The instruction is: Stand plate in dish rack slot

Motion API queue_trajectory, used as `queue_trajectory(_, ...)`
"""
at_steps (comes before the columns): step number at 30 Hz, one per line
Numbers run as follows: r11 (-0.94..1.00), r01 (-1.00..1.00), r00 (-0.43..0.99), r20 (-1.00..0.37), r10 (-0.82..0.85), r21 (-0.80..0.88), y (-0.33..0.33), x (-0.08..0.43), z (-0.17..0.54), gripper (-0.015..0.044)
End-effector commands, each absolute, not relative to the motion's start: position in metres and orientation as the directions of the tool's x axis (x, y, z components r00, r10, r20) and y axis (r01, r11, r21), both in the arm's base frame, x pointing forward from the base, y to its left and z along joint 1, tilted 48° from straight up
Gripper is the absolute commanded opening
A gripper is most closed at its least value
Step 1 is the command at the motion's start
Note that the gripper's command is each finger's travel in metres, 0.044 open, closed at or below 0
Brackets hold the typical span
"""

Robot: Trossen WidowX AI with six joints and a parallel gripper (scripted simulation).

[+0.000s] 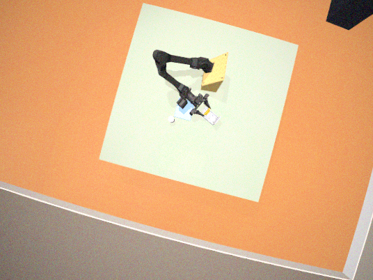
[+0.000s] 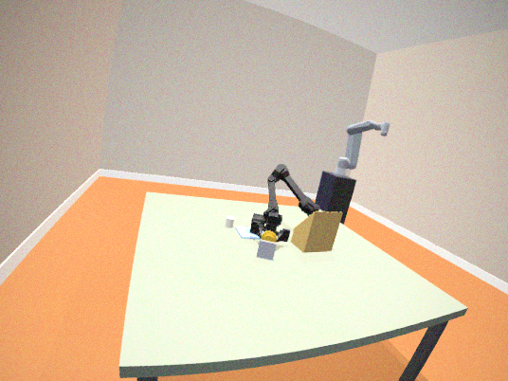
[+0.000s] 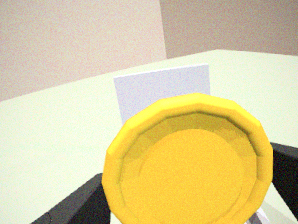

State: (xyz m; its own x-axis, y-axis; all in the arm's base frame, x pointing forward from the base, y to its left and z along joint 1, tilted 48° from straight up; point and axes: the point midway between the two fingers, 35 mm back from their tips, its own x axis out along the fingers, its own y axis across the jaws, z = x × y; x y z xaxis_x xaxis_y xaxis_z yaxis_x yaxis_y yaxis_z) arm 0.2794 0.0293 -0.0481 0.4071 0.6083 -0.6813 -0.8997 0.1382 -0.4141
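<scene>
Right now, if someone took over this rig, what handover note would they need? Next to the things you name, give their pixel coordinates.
Gripper (image 1: 208, 110) (image 2: 270, 235) (image 3: 186, 168): shut on the yellow plate (image 1: 207, 111) (image 2: 269, 236) (image 3: 192, 175), which is tipped up on edge.
Rack: the pale dish rack (image 1: 211, 117) (image 2: 266, 250) (image 3: 165, 92) stands on the table, with the plate at its near end in the wrist view.
Done: plate picked up.
Left: seat it in a slot if it isn't already (I cannot tell), let go, move the arm away.
</scene>
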Motion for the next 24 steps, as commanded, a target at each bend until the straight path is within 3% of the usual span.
queue_trajectory(1,0.141,-0.9,0.407,-0.682,0.607,-0.412,0.0294,0.2792,-0.0479,0.0)
queue_trajectory(2,0.141,-0.9,0.407,-0.682,0.607,-0.412,0.0294,0.2792,-0.0479,0.0)
queue_trajectory(17,0.138,-0.9,0.407,-0.681,0.608,-0.414,0.0293,0.2794,-0.048,0.0394)
queue_trajectory(24,0.138,-0.9,0.407,-0.681,0.608,-0.414,0.0293,0.2794,-0.048,0.04)
